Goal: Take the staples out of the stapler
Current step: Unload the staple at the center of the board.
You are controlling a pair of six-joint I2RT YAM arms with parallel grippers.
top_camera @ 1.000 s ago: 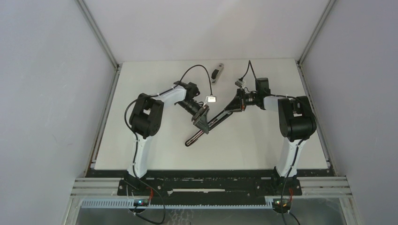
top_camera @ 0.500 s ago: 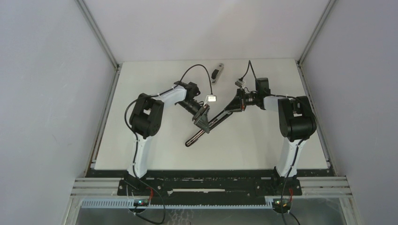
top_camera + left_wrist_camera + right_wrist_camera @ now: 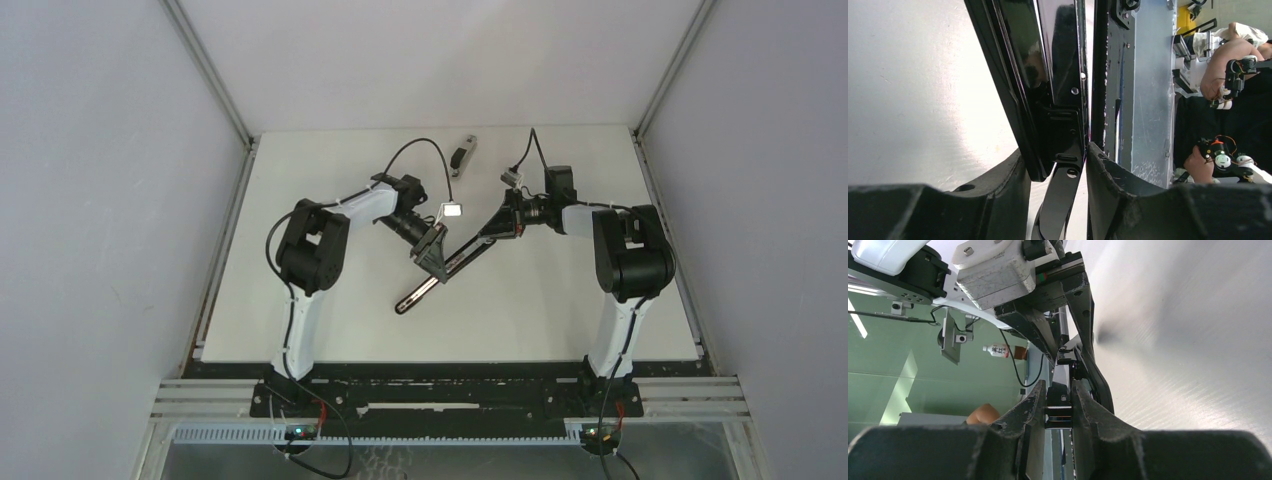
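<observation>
Looking down from above, we see the long black stapler (image 3: 415, 293) stretched slantwise over the middle of the white worktop (image 3: 560, 300), with an arm at each side of it. The right gripper (image 3: 1058, 407) is clamped narrowly on its far end. The left gripper (image 3: 1054, 170) straddles the stapler partway along, jaws standing close on either side (whether they actually pinch it we cannot tell). The staples themselves we cannot make out in any view. A small grey oblong object (image 3: 461, 154) lies well apart, by the far edge.

White table (image 3: 560, 320) between plain grey walls (image 3: 90, 200), metal rails (image 3: 450, 400) along near edge.
</observation>
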